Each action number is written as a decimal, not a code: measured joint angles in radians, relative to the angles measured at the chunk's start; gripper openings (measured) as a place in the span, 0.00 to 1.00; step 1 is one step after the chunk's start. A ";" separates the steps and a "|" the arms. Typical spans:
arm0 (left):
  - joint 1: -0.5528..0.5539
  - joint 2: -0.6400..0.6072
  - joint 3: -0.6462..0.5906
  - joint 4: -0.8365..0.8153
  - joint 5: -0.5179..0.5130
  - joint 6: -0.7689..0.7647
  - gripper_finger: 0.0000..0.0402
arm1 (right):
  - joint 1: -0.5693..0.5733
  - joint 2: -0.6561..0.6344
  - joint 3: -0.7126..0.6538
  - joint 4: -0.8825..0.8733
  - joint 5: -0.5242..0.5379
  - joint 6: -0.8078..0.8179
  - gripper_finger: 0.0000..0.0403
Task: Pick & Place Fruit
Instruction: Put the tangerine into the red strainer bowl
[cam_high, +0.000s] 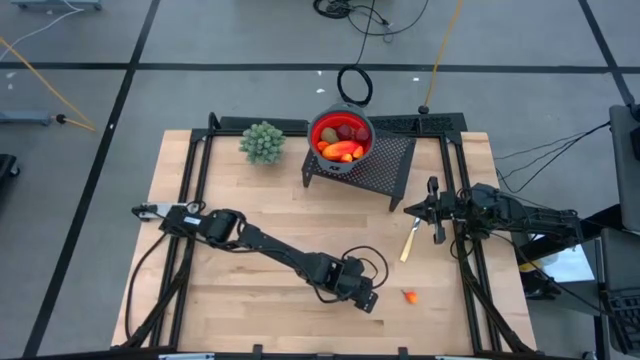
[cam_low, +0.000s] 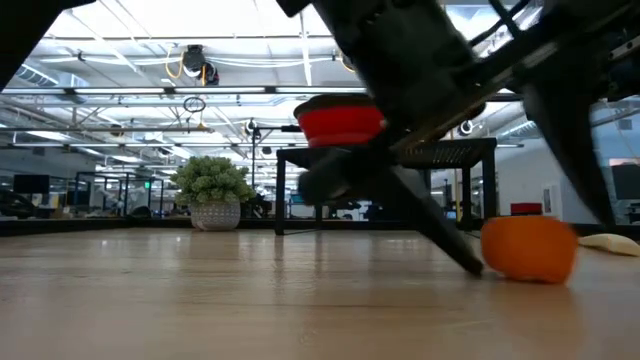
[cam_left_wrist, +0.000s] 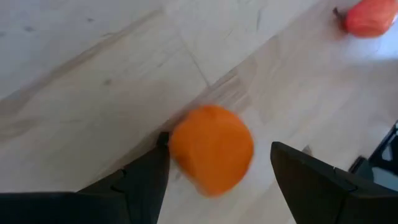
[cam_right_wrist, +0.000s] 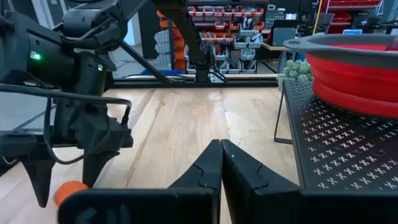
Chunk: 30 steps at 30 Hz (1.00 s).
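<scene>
A small round orange fruit lies on the wooden table near its front edge, right of centre. My left gripper is open and tilted down over it, one finger on each side; in the high view the gripper hides the fruit. The low view shows the orange fruit resting on the table beside one fingertip. A small red-orange piece lies just to the right. A red bowl with several fruits sits on a black mesh rack. My right gripper waits shut at the table's right. My left gripper has one fingertip right against the orange fruit's side; I cannot tell whether it touches. The other finger stands clear of the fruit. The fingers slant down from the table's left, and the fruit rests on the table.
A green bushy plant ball stands at the far left of the rack. A pale yellow long piece lies on the table below my right gripper. Bare wood spreads across the table's middle and left.
</scene>
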 joint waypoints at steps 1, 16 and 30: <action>0.000 0.001 0.001 -0.002 -0.001 -0.010 0.70 | 0.000 0.000 0.000 -0.002 0.000 0.000 0.00; 0.008 0.003 0.002 -0.020 0.020 -0.033 0.69 | 0.000 0.021 0.000 0.000 0.003 0.000 0.00; 0.015 -0.002 0.001 -0.025 0.053 -0.035 0.30 | 0.000 0.021 0.000 0.000 0.003 0.004 0.00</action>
